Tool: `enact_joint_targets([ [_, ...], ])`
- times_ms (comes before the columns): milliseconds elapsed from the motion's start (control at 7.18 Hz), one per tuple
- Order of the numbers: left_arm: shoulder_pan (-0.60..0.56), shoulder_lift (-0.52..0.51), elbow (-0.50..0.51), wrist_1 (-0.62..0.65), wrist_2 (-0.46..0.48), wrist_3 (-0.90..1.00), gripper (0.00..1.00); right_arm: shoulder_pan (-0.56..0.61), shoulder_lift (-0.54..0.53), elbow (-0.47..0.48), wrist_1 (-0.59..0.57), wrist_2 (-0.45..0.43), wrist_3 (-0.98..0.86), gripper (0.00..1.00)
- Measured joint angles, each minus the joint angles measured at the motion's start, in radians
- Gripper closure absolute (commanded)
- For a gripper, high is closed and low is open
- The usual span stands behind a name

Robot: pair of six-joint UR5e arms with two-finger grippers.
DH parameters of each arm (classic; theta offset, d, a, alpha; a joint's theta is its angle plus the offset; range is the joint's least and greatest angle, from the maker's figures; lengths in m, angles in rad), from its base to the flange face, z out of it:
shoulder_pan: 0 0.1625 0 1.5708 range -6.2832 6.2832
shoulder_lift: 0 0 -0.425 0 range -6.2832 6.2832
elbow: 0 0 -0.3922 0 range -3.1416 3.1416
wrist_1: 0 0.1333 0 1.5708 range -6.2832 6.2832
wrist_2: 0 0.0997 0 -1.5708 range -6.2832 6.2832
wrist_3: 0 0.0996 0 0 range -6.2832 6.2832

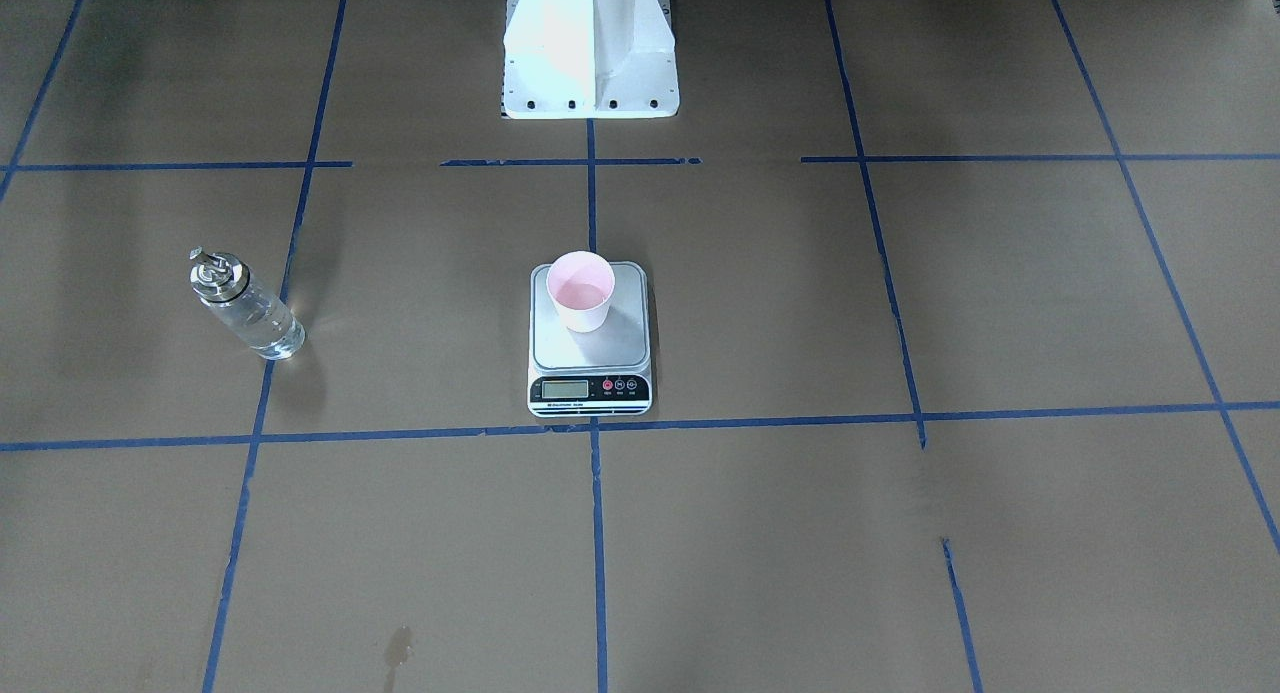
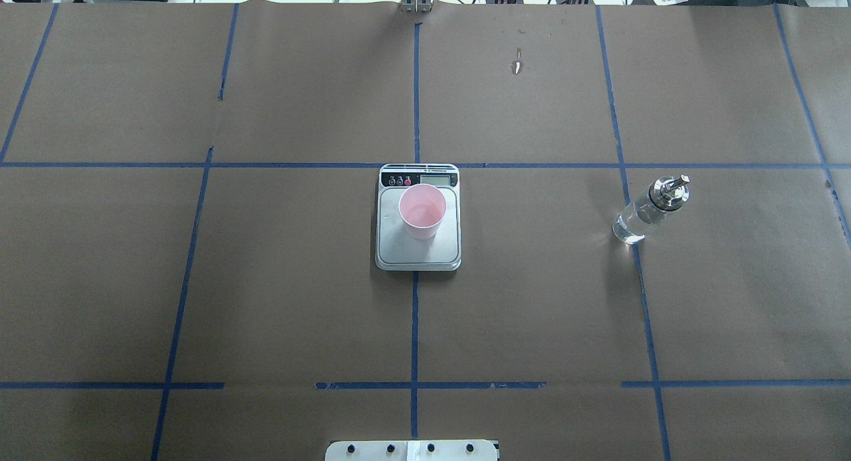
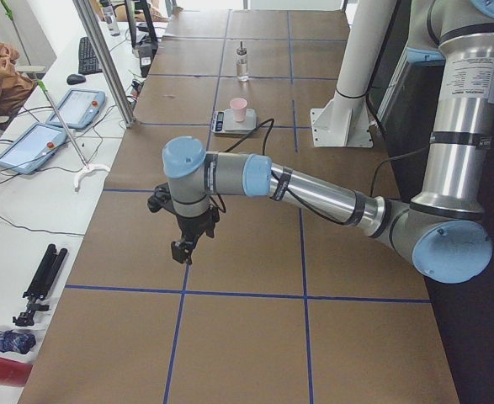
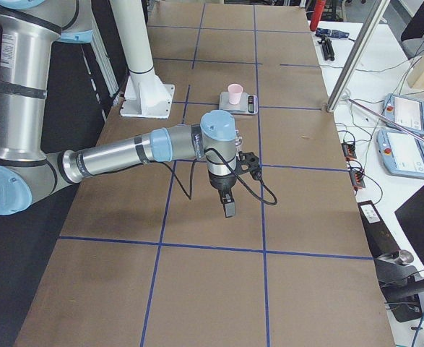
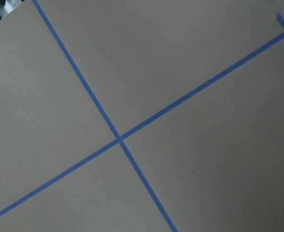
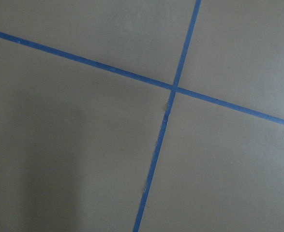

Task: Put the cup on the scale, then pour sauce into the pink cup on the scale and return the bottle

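here both arms stretch out low, left gripper (image 3: 183,248) and right gripper (image 4: 228,208) pointing down, the left one's jaws spread open, the right one's spread impossible to tell. far from both, the cup (image 1: 580,291) stands on the scale (image 1: 590,358); the bottle (image 1: 238,295) holds clear sauce (image 1: 264,325).

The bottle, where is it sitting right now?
In the overhead view the bottle stands on the robot's right side, its base at a blue tape line, well apart from the central scale that carries the cup.

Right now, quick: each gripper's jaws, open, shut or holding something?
Left gripper: open.
Right gripper: cannot be told, side view only.
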Motion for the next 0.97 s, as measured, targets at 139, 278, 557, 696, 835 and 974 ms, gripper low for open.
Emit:
enact_joint_targets([
  [139, -0.006, -0.001, 0.091, -0.060, -0.011, 0.027, 0.00, 0.000, 0.016, -0.020, -0.035, 0.010, 0.013, 0.00],
  [278, -0.007, -0.001, 0.151, -0.114, -0.014, 0.015, 0.00, 0.002, 0.027, -0.057, -0.046, 0.031, 0.044, 0.00],
  [557, -0.006, -0.001, 0.195, -0.171, -0.015, -0.066, 0.00, 0.003, 0.046, -0.112, -0.048, 0.067, 0.112, 0.00],
  [696, -0.006, -0.001, 0.199, -0.178, -0.014, -0.084, 0.00, 0.004, 0.054, -0.141, -0.049, 0.072, 0.127, 0.00],
  [835, -0.006, -0.002, 0.200, -0.180, -0.013, -0.091, 0.00, 0.004, 0.060, -0.175, -0.048, 0.080, 0.135, 0.00],
  [974, -0.006, -0.002, 0.200, -0.181, -0.012, -0.093, 0.00, 0.004, 0.067, -0.206, -0.047, 0.100, 0.138, 0.00],
])
